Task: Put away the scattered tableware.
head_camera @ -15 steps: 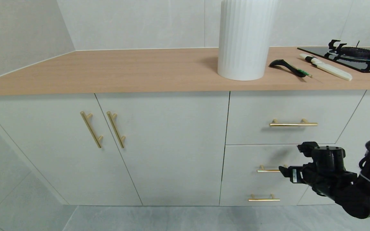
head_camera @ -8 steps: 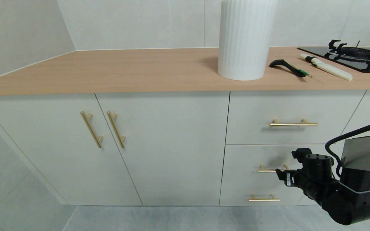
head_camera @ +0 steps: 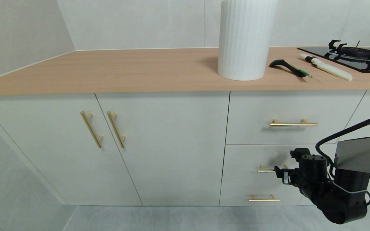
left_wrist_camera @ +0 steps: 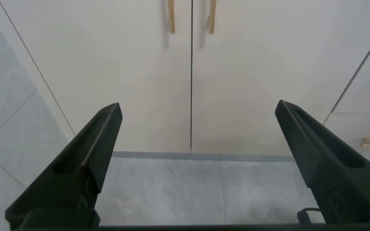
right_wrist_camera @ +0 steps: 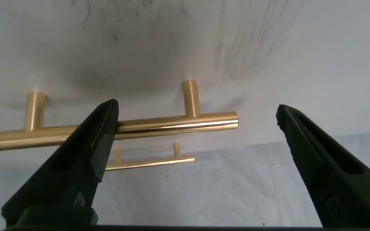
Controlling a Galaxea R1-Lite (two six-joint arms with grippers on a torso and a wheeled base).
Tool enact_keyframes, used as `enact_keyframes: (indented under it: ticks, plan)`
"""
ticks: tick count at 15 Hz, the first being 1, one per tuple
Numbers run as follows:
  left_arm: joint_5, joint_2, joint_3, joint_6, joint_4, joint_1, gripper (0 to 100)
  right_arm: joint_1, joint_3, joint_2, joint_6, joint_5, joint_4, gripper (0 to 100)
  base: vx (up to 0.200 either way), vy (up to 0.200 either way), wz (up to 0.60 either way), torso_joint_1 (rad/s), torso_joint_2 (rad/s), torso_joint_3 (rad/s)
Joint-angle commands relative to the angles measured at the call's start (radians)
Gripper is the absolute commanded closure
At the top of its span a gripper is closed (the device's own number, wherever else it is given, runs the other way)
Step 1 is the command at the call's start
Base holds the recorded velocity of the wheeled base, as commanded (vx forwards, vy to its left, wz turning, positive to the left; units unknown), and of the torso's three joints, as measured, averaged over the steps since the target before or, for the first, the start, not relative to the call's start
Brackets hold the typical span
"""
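Our right gripper (right_wrist_camera: 196,112) is wide open, down low at the middle drawer handle (right_wrist_camera: 159,125). The end of that gold bar sits between the two fingers (right_wrist_camera: 76,173). We cannot tell if it touches them. Our left gripper (left_wrist_camera: 198,115) is wide open too and holds nothing. It faces the cupboard doors (left_wrist_camera: 108,64) and the floor.

We think the step now is opening a drawer, so the tableware has a place to go. Our guess for the next move: close the fingers on the bar, then pull straight out. A crooked pull may slip off.

The tableware lies up on the wooden counter (head_camera: 124,70), near the stove (head_camera: 355,54), well apart from both grippers. We count one black scoop (head_camera: 287,67) and one white knife (head_camera: 328,68). One thin green stick (head_camera: 305,73) lies by the scoop; it is too small to name. One tall white jar (head_camera: 242,38) stands just beside them.

We count three drawer handles: the middle one, a top handle (head_camera: 293,124) and a bottom handle (head_camera: 264,199). We count two door handles (head_camera: 91,129).
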Motion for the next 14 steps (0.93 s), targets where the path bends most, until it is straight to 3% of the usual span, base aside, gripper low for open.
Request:
enact_keyframes:
  ticks: [1, 5, 7, 9, 11, 13, 14]
  plan:
    - [0.0, 0.001, 0.0, 0.0, 0.0, 0.0, 0, 0.0, 0.009, -0.004, -0.003, 0.001, 0.02, 0, 0.0, 0.0, 0.0, 0.0, 0.0, 0.0]
    - [0.0, 0.001, 0.0, 0.0, 0.0, 0.0, 0, 0.0, 0.031, -0.028, -0.008, 0.012, 0.073, 0, 0.0, 0.0, 0.0, 0.0, 0.0, 0.0]
    - [0.0, 0.001, 0.0, 0.0, 0.0, 0.0, 0, 0.0, 0.058, -0.105, -0.016, 0.044, 0.165, 0, 0.0, 0.0, 0.0, 0.0, 0.0, 0.0]
    - [0.0, 0.001, 0.0, 0.0, 0.0, 0.0, 0, 0.014, 0.094, -0.37, -0.017, 0.169, 0.446, 0, 0.0, 0.0, 0.0, 0.0, 0.0, 0.0]
    - [0.0, 0.001, 0.0, 0.0, 0.0, 0.0, 0, 0.043, 0.039, -0.682, -0.016, 0.279, 0.84, 0, 0.0, 0.0, 0.0, 0.0, 0.0, 0.0]
    - [0.0, 0.001, 0.0, 0.0, 0.0, 0.0, 0, 0.074, -0.017, -0.849, 0.0, 0.308, 1.024, 0, 0.0, 0.0, 0.0, 0.0, 0.0, 0.0]
    - [0.0, 0.001, 0.0, 0.0, 0.0, 0.0, 0, 0.097, -0.023, -0.883, 0.015, 0.305, 1.029, 0, 0.0, 0.0, 0.0, 0.0, 0.0, 0.0]
